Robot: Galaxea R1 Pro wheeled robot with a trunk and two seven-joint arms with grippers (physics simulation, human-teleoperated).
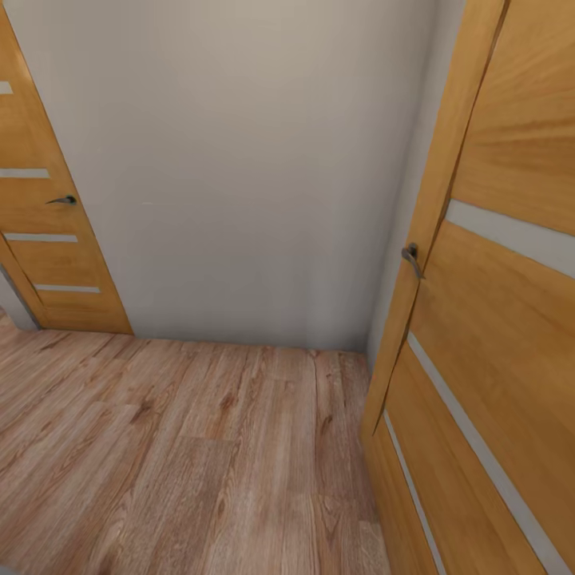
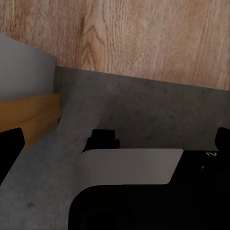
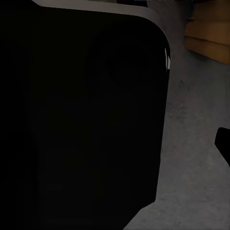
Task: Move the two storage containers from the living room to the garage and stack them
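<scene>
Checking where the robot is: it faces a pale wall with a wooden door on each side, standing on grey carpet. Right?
Not carpet. The head view shows a light wood plank floor below the pale wall, with a wooden door at the left and another at the right.

The plank floor (image 1: 184, 447) is matt, grained light wood. Both doors (image 1: 511, 319) are smooth honey-toned wood with pale inlaid strips and dull metal handles (image 1: 410, 257). The wall (image 1: 239, 160) is plain matt grey-white. The concrete (image 2: 143, 115) is mottled, rough dark grey.
</scene>
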